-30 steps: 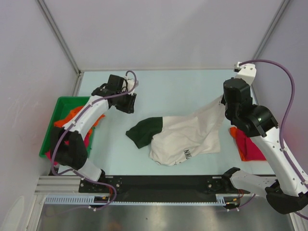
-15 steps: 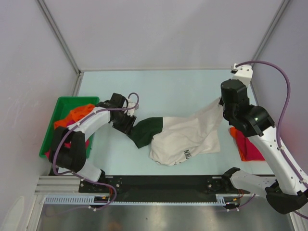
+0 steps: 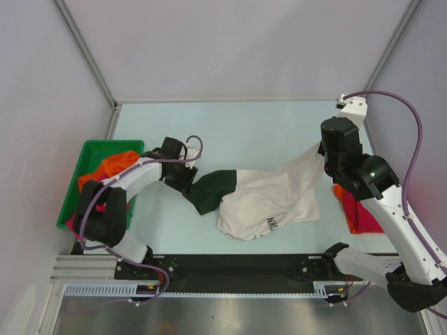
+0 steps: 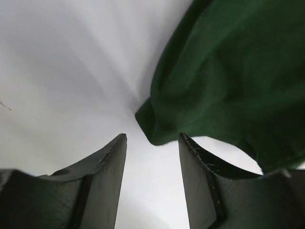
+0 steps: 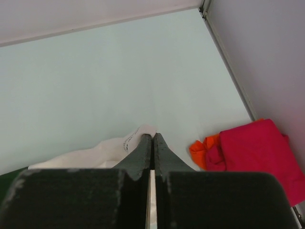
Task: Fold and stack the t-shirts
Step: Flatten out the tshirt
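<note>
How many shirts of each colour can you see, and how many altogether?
Cream cloth t-shirt with dark green sleeves: 1
Orange cloth t-shirts: 2
Pink or crimson cloth t-shirts: 2 (one mostly hidden)
Total: 5

Cream tee (image 3: 269,199) rumpled mid-table, green sleeve (image 3: 213,187) leftward, right corner lifted; crimson tee (image 5: 257,145) over orange tee (image 5: 199,149) at right

My left arm (image 3: 136,171) and right arm (image 3: 394,206): white shells, black joint housings. Purple cable (image 3: 380,91) runs along each. Claw fingers (image 4: 102,183): matte black, flat-faced.

Bright, even light; perhaps close-up blur
</note>
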Tool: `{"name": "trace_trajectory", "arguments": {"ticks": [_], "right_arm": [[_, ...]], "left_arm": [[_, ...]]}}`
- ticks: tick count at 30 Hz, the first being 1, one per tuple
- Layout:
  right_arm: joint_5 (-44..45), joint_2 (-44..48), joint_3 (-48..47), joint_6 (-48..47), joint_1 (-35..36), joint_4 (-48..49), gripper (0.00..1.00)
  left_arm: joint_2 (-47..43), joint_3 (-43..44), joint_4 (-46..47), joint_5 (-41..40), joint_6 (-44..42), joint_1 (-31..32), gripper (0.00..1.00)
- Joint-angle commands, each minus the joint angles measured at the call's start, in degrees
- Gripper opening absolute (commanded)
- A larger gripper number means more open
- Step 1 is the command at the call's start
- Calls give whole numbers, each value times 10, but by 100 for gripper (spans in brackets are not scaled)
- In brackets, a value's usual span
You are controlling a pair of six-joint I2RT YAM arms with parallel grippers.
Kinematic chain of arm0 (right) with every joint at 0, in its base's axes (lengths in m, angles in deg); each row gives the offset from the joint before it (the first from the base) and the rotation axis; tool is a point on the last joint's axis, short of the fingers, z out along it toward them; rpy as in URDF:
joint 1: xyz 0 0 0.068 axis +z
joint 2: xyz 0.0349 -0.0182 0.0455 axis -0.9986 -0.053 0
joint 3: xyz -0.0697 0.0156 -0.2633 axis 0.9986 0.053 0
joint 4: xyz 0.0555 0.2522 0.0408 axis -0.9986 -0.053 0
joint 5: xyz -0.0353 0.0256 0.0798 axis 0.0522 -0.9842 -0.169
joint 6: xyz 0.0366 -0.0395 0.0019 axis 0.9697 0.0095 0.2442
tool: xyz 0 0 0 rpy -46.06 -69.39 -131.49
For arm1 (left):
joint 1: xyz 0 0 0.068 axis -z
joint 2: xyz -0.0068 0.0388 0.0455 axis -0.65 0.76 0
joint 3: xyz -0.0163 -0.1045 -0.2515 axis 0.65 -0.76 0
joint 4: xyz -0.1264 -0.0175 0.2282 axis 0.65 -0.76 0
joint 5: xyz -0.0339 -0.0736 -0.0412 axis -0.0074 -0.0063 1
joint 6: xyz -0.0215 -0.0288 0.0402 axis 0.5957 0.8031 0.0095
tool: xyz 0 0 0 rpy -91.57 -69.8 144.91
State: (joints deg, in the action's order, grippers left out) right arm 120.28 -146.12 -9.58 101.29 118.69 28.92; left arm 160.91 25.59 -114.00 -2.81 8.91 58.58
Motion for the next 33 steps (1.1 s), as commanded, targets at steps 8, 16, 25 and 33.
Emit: {"name": "trace_trajectory", "arguments": {"ticks": [8, 16, 25, 33], "right_arm": [[6, 5, 2, 3, -2, 9, 0], [7, 3, 6, -3, -2, 19, 0], [1, 3, 13, -3, -2, 23, 0], [3, 7, 17, -3, -2, 18, 0]], "left_arm": [[47, -17, 62, -63, -7, 7, 48], [70, -36, 62, -89, -12, 27, 47], [89, -28, 52, -49, -5, 51, 47], [72, -1, 39, 12, 8, 51, 51]]}}
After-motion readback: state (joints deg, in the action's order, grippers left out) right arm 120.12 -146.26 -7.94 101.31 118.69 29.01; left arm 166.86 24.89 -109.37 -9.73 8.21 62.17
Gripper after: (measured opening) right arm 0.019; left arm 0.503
